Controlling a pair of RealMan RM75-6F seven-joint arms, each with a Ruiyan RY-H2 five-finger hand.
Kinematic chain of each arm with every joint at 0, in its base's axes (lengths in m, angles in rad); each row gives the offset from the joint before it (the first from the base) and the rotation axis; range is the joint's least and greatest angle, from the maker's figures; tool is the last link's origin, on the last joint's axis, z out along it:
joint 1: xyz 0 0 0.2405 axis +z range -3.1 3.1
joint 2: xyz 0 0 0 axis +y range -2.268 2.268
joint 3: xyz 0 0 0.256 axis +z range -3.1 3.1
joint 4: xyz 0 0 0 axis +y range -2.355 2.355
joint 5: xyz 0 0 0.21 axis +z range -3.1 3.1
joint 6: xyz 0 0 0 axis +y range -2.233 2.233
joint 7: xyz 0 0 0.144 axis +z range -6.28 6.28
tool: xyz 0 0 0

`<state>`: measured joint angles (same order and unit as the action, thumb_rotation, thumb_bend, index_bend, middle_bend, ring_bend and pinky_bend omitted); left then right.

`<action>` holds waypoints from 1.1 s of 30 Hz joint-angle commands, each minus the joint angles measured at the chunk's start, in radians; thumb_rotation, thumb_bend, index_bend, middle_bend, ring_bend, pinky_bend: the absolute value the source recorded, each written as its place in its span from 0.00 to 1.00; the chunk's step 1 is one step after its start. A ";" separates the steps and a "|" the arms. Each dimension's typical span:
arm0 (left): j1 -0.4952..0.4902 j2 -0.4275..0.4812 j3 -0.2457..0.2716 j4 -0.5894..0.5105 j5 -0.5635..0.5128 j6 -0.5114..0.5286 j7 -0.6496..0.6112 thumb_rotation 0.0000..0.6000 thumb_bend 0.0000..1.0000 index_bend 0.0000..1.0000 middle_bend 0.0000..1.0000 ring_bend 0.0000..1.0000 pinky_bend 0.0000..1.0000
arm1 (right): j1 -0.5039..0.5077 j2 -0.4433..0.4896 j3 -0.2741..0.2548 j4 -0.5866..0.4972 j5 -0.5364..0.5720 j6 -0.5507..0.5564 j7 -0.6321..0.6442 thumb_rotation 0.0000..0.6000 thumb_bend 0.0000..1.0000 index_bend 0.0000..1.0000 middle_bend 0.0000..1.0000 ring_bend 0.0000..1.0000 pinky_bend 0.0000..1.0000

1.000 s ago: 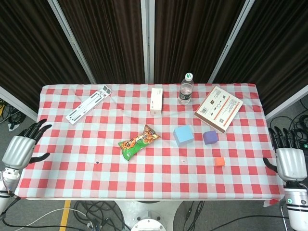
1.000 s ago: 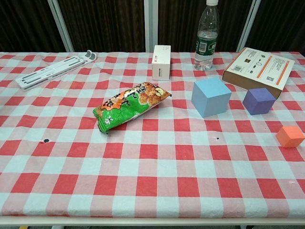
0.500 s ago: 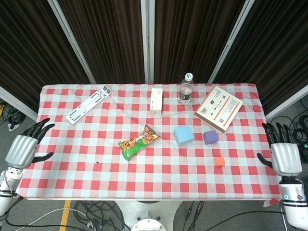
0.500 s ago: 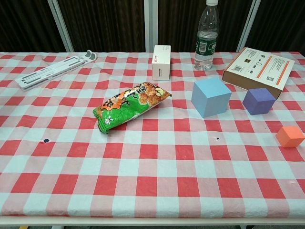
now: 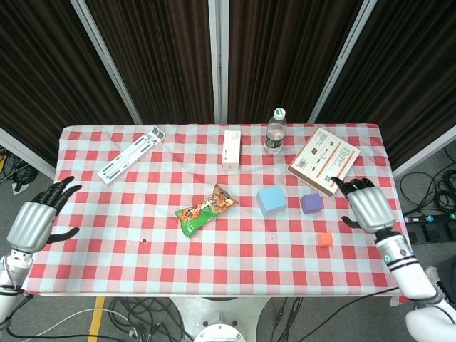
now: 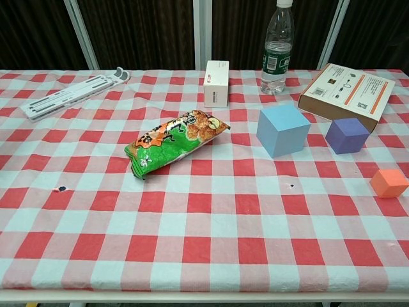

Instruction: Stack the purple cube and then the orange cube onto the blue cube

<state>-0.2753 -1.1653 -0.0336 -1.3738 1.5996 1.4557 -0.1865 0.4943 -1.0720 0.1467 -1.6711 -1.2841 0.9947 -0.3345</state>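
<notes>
checkered table (image 5: 142, 214), right hand (image 5: 369, 208) fingers (image 5: 350, 187) spread

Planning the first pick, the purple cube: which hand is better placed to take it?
Right. The right hand hovers open over the table beside the purple cube, with nothing between them. The left hand is off the table's far left edge, the snack bag and blue cube lying between.

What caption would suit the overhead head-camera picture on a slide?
Right hand open above the checkered table, near the purple cube; blue cube and orange cube unstacked.
</notes>
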 commanded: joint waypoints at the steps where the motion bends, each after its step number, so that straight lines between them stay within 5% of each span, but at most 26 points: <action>1: 0.001 -0.001 0.001 0.010 -0.003 -0.005 -0.012 1.00 0.09 0.22 0.17 0.17 0.34 | 0.118 -0.015 0.013 0.013 0.172 -0.150 -0.160 1.00 0.10 0.10 0.33 0.16 0.16; 10: 0.002 -0.002 0.001 0.051 -0.008 -0.010 -0.049 1.00 0.09 0.22 0.17 0.17 0.34 | 0.229 -0.145 0.004 0.131 0.339 -0.216 -0.254 1.00 0.10 0.10 0.31 0.07 0.01; 33: -0.005 -0.012 0.005 0.113 -0.007 -0.027 -0.103 1.00 0.09 0.22 0.17 0.17 0.35 | 0.312 -0.323 -0.076 0.332 0.415 -0.261 -0.241 1.00 0.10 0.14 0.31 0.07 0.00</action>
<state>-0.2804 -1.1770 -0.0283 -1.2611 1.5930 1.4281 -0.2892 0.8041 -1.3884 0.0750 -1.3459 -0.8658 0.7337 -0.5784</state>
